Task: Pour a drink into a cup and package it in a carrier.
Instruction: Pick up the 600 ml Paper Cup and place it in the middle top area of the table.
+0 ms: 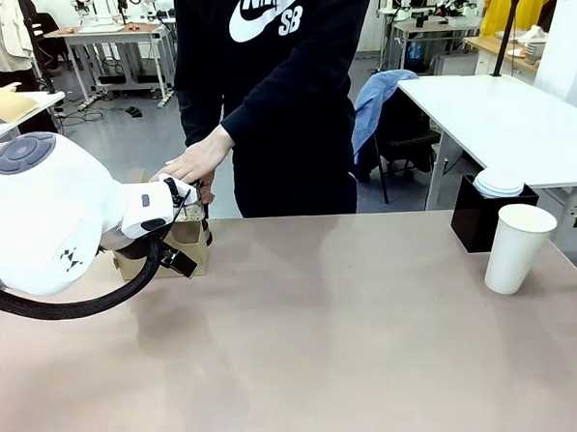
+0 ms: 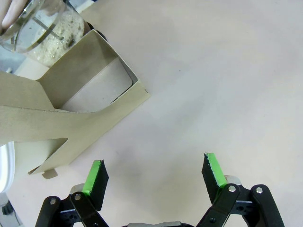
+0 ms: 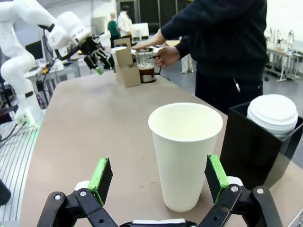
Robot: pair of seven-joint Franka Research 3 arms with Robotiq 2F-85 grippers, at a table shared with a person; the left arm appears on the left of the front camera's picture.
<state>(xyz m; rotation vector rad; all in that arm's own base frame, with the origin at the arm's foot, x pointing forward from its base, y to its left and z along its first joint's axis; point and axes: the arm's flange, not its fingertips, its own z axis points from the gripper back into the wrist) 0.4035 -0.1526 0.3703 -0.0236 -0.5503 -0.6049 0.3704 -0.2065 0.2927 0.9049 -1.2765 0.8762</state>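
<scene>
The drink sits dark brown in the lower part of a glass pitcher at the far left end of the table, just beside the carrier, with a person's hand on top of the pitcher. Expect that glass to be heavy, hard and slick, with liquid that will slosh, so plan a firm hold around its body and a slow tilt. The carrier is thin, light cardboard that will likely flex, and its tall centre tab is the natural place to lift it. Your left gripper hovers over bare table just beside the carrier's corner, jaws spread wide and empty.

Well apart, at the right end, the white paper cup stands upright with nothing dark showing inside. It is near a black box holding white lids. Judge the cup light and easy to crush, so take it gently around the mid-wall. Your right gripper faces it, fingers wide apart, short of the cup and holding nothing
</scene>
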